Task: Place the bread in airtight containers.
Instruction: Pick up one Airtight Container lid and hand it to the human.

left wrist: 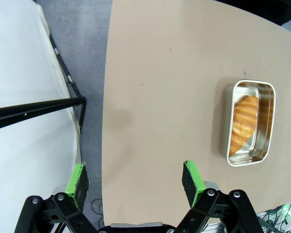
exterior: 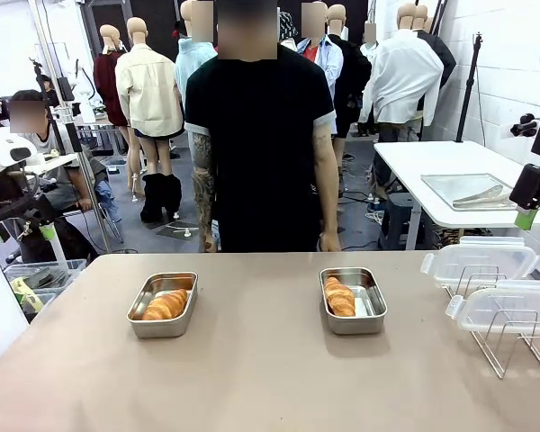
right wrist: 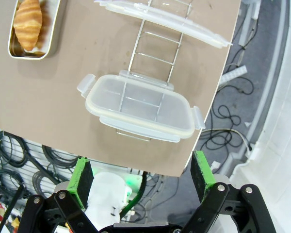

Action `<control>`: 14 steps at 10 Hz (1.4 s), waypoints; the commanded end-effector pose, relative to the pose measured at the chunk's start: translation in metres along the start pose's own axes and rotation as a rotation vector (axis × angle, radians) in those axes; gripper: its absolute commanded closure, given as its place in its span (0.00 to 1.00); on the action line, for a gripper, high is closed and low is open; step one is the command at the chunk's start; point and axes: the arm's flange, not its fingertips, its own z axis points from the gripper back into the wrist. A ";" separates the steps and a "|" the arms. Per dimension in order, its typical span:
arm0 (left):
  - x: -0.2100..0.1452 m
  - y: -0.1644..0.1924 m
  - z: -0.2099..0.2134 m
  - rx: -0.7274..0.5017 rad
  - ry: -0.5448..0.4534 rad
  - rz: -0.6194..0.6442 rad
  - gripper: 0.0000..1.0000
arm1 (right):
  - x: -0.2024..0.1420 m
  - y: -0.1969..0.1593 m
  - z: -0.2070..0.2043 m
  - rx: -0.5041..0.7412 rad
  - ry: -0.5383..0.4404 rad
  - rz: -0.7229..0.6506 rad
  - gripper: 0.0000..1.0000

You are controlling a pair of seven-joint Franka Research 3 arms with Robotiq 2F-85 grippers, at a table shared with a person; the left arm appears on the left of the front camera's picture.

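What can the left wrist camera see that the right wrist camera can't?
Left wrist camera: the open left gripper, a black pole beside the table, and grey floor.
Right wrist camera: the open right gripper, a clear near lid and far lid resting on a wire rack, and cables below.
Both: the tan table and a lidless steel box holding bread. That is the left container with the left croissant, and the right container with the right croissant.
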 end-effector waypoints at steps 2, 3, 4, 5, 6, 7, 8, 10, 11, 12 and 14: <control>-0.001 -0.001 -0.001 0.006 -0.018 0.019 0.00 | -0.008 0.007 -0.007 -0.009 0.110 0.270 0.00; -0.001 -0.001 -0.001 0.006 -0.018 0.019 0.00 | -0.015 0.015 -0.018 -0.049 0.227 0.489 0.00; -0.001 -0.001 -0.001 0.006 -0.018 0.019 0.00 | -0.021 0.023 -0.030 -0.090 0.332 0.672 0.00; -0.001 -0.001 -0.001 0.006 -0.018 0.019 0.00 | -0.023 0.028 -0.045 -0.168 0.375 0.768 0.00; -0.001 -0.001 -0.001 0.006 -0.018 0.019 0.00 | -0.021 0.027 -0.058 -0.194 0.409 0.854 0.00; -0.001 -0.001 -0.001 0.006 -0.018 0.019 0.00 | -0.019 0.028 -0.069 -0.217 0.401 0.945 0.00; -0.001 -0.001 -0.001 0.006 -0.018 0.019 0.00 | -0.017 0.026 -0.078 -0.225 0.365 1.017 0.00; -0.001 -0.001 -0.001 0.006 -0.018 0.019 0.00 | -0.004 0.022 -0.089 -0.257 0.327 1.057 0.00; -0.001 -0.001 -0.001 0.006 -0.018 0.019 0.00 | -0.002 0.024 -0.091 -0.222 0.324 1.104 0.00; -0.001 -0.001 -0.001 0.006 -0.018 0.019 0.00 | 0.001 0.024 -0.092 -0.169 0.297 1.117 0.00; -0.001 -0.001 -0.001 0.006 -0.018 0.019 0.00 | 0.003 0.026 -0.092 -0.085 0.291 1.090 0.00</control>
